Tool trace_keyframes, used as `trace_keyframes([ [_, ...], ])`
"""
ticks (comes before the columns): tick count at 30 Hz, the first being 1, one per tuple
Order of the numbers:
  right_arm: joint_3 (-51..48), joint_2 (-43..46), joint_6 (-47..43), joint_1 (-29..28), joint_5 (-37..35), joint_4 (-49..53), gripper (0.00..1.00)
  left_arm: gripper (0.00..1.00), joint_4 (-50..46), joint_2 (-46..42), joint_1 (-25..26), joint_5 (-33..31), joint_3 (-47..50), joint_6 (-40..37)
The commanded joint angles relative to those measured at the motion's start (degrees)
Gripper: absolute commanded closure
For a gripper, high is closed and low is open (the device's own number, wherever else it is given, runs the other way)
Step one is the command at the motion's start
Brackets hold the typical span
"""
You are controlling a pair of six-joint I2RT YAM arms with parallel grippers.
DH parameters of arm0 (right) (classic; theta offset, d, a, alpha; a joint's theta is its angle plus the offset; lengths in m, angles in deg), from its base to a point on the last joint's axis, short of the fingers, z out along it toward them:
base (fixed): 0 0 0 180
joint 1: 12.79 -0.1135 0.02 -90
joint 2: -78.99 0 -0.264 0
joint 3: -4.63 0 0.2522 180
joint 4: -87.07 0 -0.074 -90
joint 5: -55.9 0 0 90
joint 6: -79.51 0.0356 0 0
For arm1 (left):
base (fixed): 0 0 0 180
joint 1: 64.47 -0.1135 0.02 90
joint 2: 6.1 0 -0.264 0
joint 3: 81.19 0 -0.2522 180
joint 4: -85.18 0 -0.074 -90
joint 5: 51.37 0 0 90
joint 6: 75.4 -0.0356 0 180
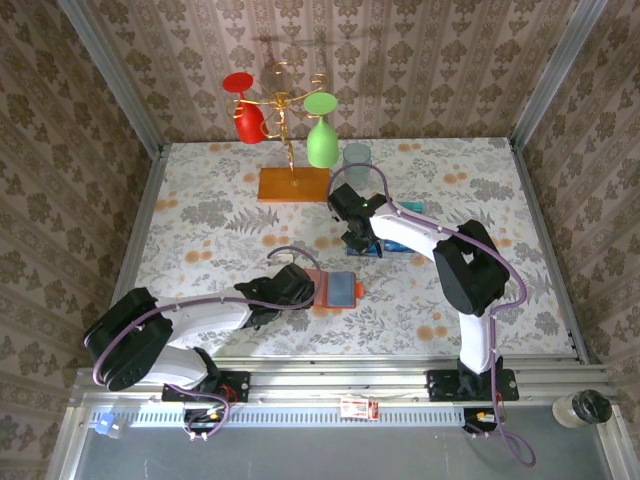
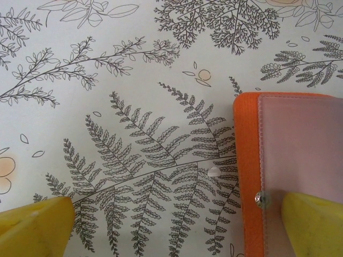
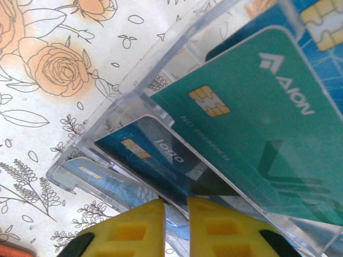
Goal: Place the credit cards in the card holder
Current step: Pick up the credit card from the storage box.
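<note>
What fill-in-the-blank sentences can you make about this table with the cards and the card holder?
1. The left gripper, at the orange card holder, has its jaws wide ___.
2. The teal card carries the printed word ___.
3. On the gold stand, the red wine glass hangs beside a ___ one.
4. The right gripper pinches the dark blue card marked ___.
Missing words: open; AION; green; logo.

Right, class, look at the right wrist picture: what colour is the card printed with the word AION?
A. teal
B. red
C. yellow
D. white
A: the teal card, standing in the clear rack, carries the pale AION lettering beside its gold chip.
</note>
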Motion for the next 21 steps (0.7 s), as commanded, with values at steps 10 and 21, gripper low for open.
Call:
trace_keyframes([
  [10,-2.1,1.3,0.7,0.2,1.8,2.4,0.98,0.0,0.7,0.9,0.0,-0.5,-0.6,0.5],
  [21,-1.9,0.4,-5.0,0.1,1.5,0.7,0.81,0.0,1.4,1.9,0.0,-0.2,-0.7,0.5],
])
